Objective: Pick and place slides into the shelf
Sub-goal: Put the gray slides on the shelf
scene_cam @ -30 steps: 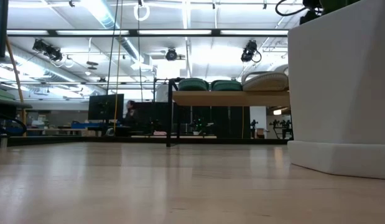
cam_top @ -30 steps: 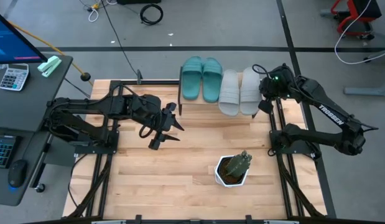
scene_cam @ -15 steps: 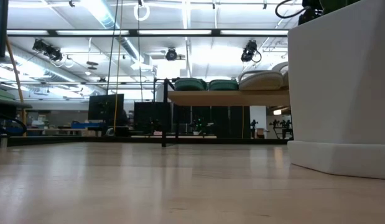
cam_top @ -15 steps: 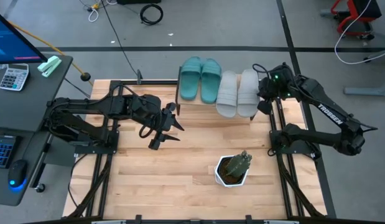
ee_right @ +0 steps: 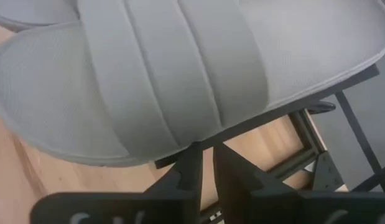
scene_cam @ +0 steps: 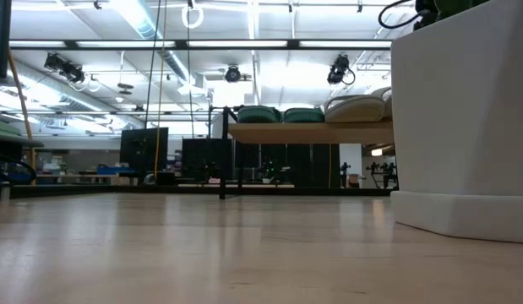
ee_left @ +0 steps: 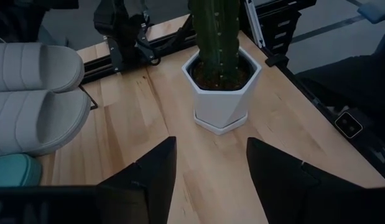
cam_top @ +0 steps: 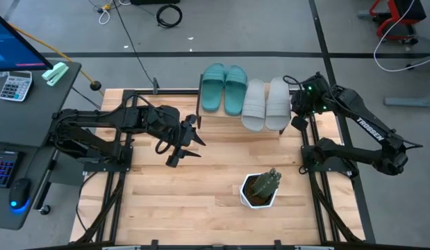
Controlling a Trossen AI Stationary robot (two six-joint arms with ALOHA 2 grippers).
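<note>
All four slides sit on the shelf (cam_top: 237,122), which stands in the upper middle of the high view at the far edge of the table (cam_top: 201,201): the two teal slides (cam_top: 225,87) on the left half, the two grey slides (cam_top: 266,103) on the right half, each pair side by side and touching. In the low view the shelf's plank (scene_cam: 307,133) shows right of centre with the teal and grey pairs on top, partly cut off by the white pot (scene_cam: 464,118) filling the right side. The right gripper (cam_top: 299,122) is at the shelf's right end, just beside the outer grey slide; its wrist view shows its fingers (ee_right: 232,171) drawn narrow, a thin gap between them, right by the shelf's black frame below the grey slide (ee_right: 180,68), holding nothing. The left gripper (cam_top: 183,147) hovers left of centre over bare wood, its fingers (ee_left: 152,171) half open and empty, facing the potted cactus (ee_left: 216,37).
</note>
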